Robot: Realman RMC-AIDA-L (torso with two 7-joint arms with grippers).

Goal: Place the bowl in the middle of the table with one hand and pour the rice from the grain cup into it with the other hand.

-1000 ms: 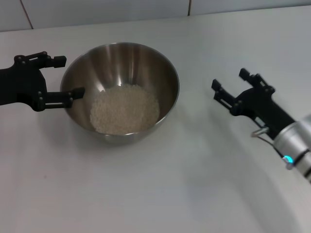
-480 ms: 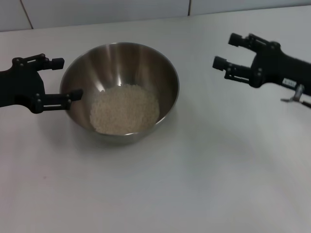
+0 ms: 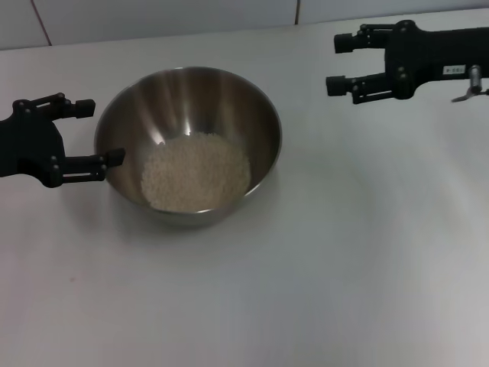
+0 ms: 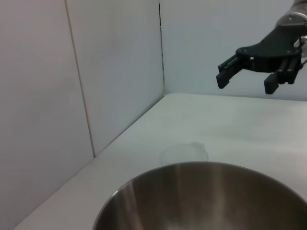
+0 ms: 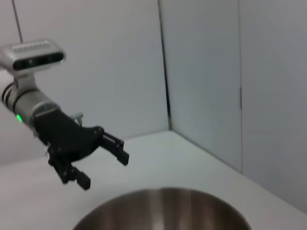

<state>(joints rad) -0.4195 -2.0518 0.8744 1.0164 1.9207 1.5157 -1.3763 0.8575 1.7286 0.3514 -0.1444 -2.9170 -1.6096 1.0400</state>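
Observation:
The steel bowl (image 3: 191, 99) stands on the white table (image 3: 321, 252) left of centre, with a heap of rice (image 3: 196, 172) in its bottom. My left gripper (image 3: 103, 131) is open and empty just left of the bowl, its near finger close to the bowl's wall. My right gripper (image 3: 336, 63) is open and empty at the back right, well away from the bowl. The left wrist view shows the bowl (image 4: 211, 201), the right gripper (image 4: 247, 84) and a faint clear cup outline (image 4: 184, 153) on the table beyond the bowl. The grain cup does not show in the head view.
White tiled walls (image 3: 153, 15) run along the table's back edge. The right wrist view shows the bowl's rim (image 5: 163, 206) and my left gripper (image 5: 103, 168) beyond it, in front of the wall corner.
My right gripper has swung from the right side of the table up to the back right. My left gripper has drawn slightly left, its near finger still at the bowl's rim. The bowl has not moved.

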